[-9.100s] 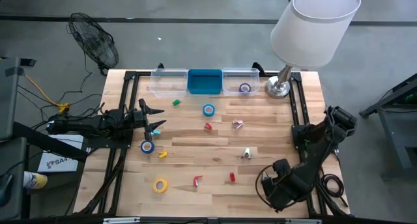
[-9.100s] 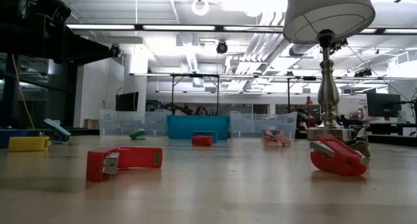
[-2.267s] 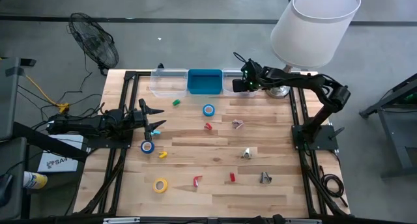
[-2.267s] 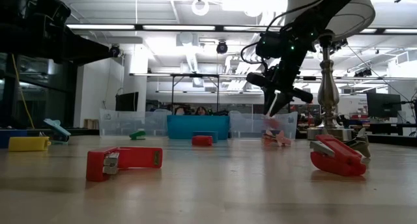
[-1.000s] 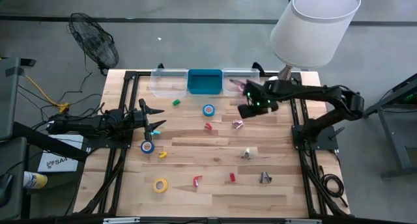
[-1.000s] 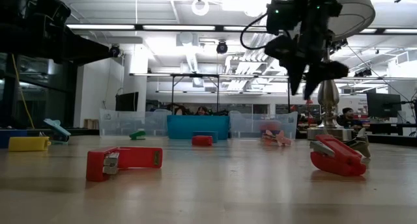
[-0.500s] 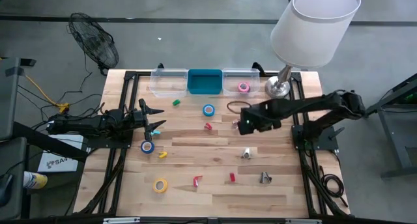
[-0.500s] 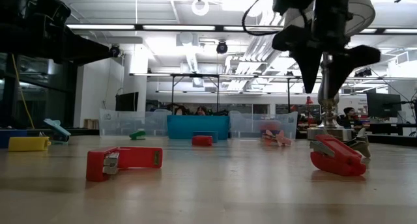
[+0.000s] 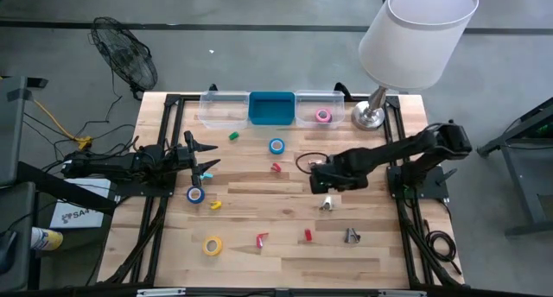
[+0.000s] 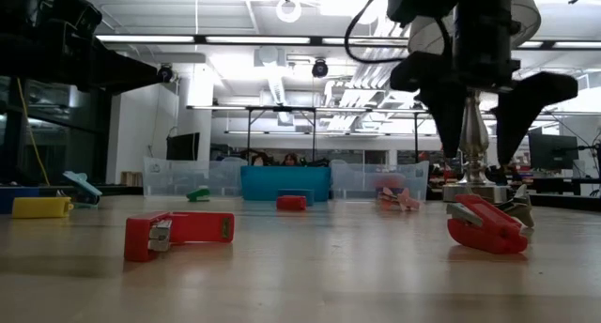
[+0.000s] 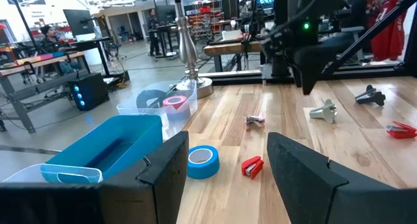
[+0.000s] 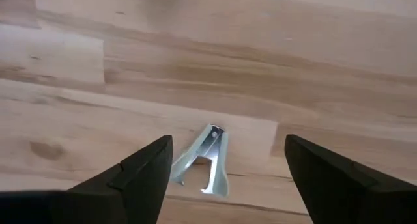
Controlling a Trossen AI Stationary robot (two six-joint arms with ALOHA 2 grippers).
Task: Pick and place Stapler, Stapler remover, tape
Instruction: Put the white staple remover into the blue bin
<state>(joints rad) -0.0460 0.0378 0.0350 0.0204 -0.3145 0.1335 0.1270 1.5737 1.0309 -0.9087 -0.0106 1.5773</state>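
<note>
My right gripper (image 9: 325, 186) hangs open, pointing down, just above a silver stapler remover (image 12: 207, 162) that lies flat on the wood (image 9: 327, 202); the fingers stand either side of it, touching nothing. A pink tape roll (image 9: 323, 116) lies in the clear bin at the far edge. Blue tape rolls (image 9: 276, 146) (image 9: 195, 194) and a yellow one (image 9: 212, 244) lie on the table. Small red staplers (image 9: 276, 168) (image 9: 261, 239) (image 9: 308, 235) and a dark stapler remover (image 9: 351, 236) lie about. My left gripper (image 9: 210, 156) waits open at the left edge.
Two clear bins (image 9: 225, 107) (image 9: 309, 99) flank a blue bin (image 9: 271, 107) along the far edge. A lamp with a white shade (image 9: 418, 29) stands on its base (image 9: 370, 117) at the far right. Small green (image 9: 233, 136) and yellow (image 9: 215, 205) pieces lie on the left half.
My right gripper has swung from beside the far bins toward the table's near edge and come down over the silver stapler remover. It has rolled about its own line and its fingers have opened wider. The pink tape roll lies still in the clear bin.
</note>
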